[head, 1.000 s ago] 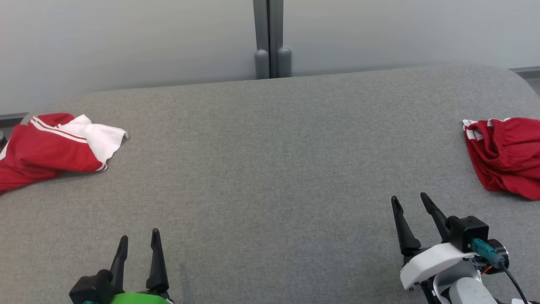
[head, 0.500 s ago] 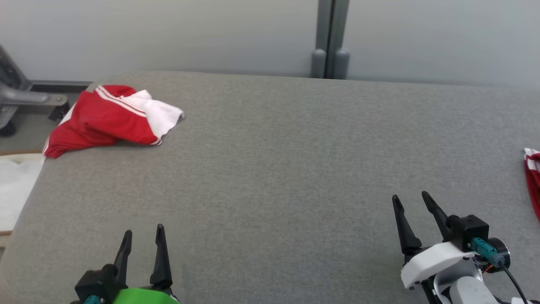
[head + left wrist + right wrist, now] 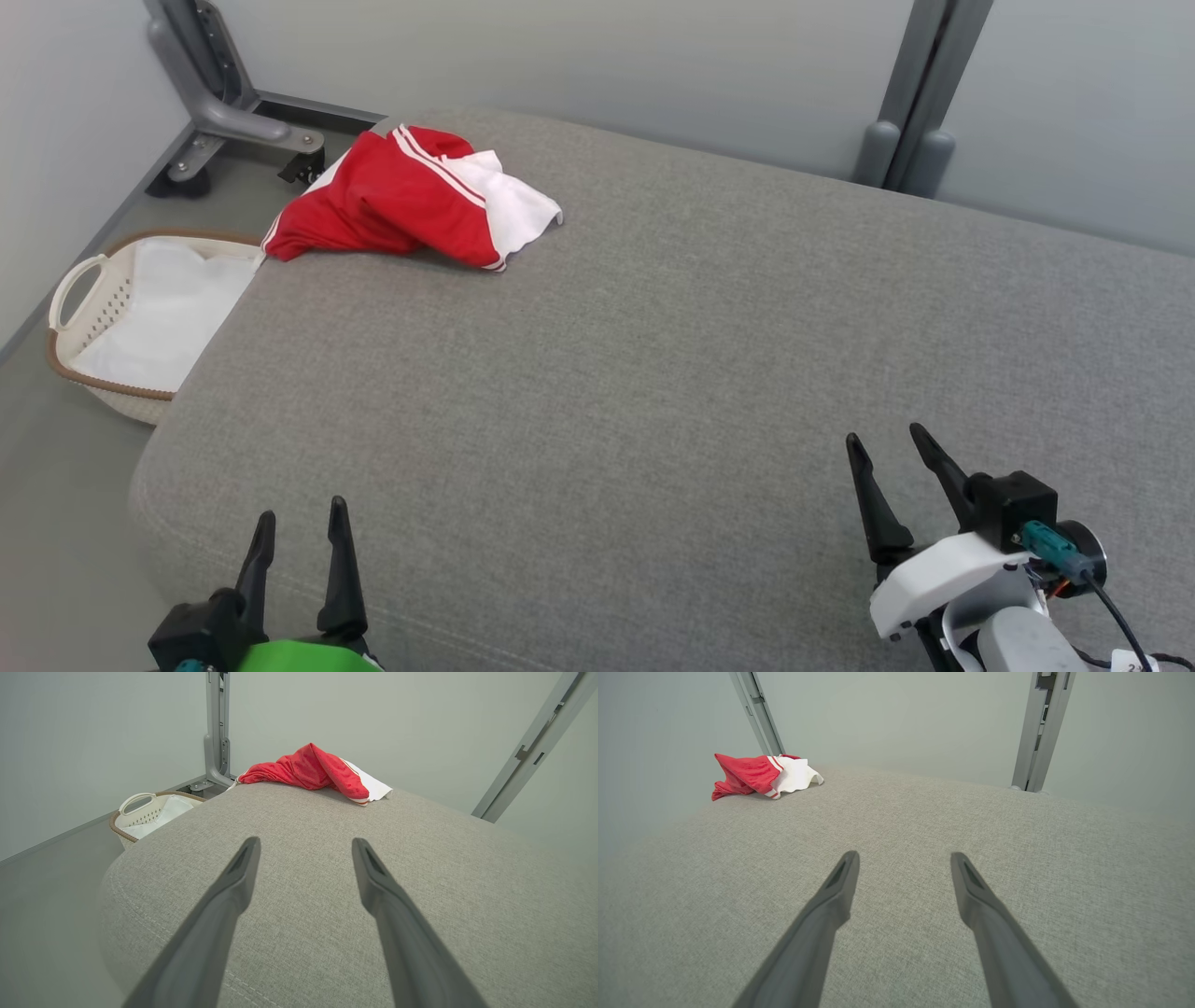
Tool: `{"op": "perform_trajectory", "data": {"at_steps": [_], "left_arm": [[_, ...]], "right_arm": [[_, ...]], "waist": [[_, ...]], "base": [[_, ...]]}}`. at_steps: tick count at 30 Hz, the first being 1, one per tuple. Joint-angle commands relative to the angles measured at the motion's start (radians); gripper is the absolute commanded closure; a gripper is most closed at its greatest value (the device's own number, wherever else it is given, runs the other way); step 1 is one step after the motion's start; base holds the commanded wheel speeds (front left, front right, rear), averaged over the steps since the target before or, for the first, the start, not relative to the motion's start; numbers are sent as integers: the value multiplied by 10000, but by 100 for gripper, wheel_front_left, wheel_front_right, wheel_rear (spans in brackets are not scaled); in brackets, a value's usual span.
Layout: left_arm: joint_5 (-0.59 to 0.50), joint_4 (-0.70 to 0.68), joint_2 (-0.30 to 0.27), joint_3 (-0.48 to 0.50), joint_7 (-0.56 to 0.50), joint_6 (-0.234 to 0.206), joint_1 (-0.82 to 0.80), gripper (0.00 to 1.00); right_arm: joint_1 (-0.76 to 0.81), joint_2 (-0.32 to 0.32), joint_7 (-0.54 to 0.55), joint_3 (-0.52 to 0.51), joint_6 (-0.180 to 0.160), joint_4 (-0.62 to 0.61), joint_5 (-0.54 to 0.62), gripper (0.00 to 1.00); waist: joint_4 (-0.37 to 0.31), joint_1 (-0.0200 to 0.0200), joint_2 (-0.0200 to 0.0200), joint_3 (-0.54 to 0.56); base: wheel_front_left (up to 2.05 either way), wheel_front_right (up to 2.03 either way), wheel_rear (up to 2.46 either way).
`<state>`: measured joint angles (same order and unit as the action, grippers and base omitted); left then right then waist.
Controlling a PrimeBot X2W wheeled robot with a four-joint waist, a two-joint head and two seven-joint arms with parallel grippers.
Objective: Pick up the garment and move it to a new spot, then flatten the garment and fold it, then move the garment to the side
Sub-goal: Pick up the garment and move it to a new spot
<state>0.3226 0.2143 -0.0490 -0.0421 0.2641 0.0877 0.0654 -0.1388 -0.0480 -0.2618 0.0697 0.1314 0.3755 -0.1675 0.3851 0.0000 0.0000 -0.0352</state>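
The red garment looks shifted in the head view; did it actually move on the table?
No. The red garment still lies at the far left corner of the table; the head camera turned left.

Red-white garment (image 3: pixel 401 196) bunched at cushion (image 3: pixel 653 373) far-left corner; left gripper (image 3: pixel 302 507), right gripper (image 3: pixel 884 432): jaws apart, empty.

- Grey woven-fabric padded surface (image 3: pixel 653 373), rounded stitched edge.
- Cream perforated plastic basket (image 3: pixel 93 308), brown rim, 1 loop handle, on the floor beside the surface; white cloth (image 3: pixel 177 308) inside.
- Grey angled metal strut (image 3: pixel 219 103) with black caster (image 3: pixel 301 168), behind the basket.
- Grey upright post (image 3: pixel 920 84), 2 rounded cylinders (image 3: pixel 878 154) at its foot.
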Motion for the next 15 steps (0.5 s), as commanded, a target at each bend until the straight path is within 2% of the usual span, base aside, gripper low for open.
{"op": "perform_trajectory", "data": {"at_steps": [1, 10, 15], "left_arm": [[94, -70, -29, 38, 1, -52, 77, 0], [-145, -579, -230, 835, 1, -206, -965, 0], [-438, -1288, -1111, 1349, -199, -328, -3037, 0]], "right_arm": [[-131, -52, -45, -45, -15, -29, 40, 0], [-473, -47, -45, -394, -15, -311, 450, 0], [-940, -48, -45, -602, -15, -527, 920, 0]], "waist": [[-115, 0, 0, -117], [-669, 0, 0, -730], [-1193, 0, 0, -1351]], "base": [[0, 0, 0], [0, 0, 0], [0, 0, 0]]}}
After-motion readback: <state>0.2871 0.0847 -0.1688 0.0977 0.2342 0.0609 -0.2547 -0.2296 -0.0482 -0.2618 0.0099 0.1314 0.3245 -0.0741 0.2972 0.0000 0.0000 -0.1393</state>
